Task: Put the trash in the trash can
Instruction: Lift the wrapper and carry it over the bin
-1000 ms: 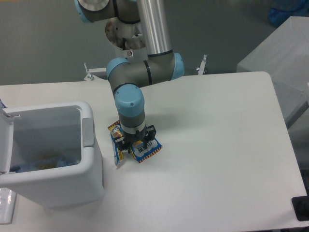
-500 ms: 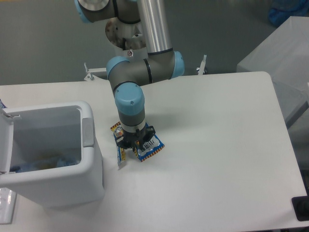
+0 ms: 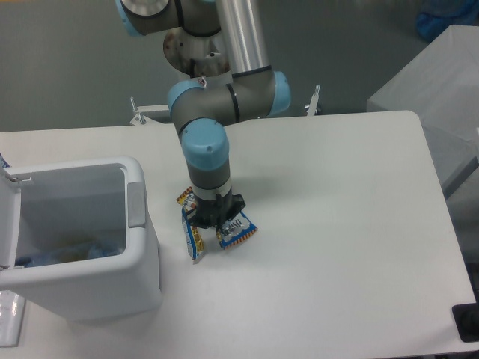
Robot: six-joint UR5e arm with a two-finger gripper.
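The blue-orange foil snack packet [image 3: 238, 230] lies on the white table just right of the trash can, bunched up in the middle with its two ends sticking out on either side. My gripper [image 3: 212, 224] points straight down over it, with its fingers shut on the packet's middle. The trash can [image 3: 139, 203] is a white bin at the left with its lid [image 3: 7, 217] flipped open. Some blue and yellowish stuff [image 3: 75, 250] lies at its bottom, too dim to name. The crushed bottle is not clearly in view.
A grey box [image 3: 430, 82] stands off the table's far right corner. A black object [image 3: 465, 321] sits at the front right edge. A clear item [image 3: 7, 318] lies at the front left, by the bin's base.
The gripper's fingers have closed on the packet, which has folded up between them. The gripper has shifted slightly up.
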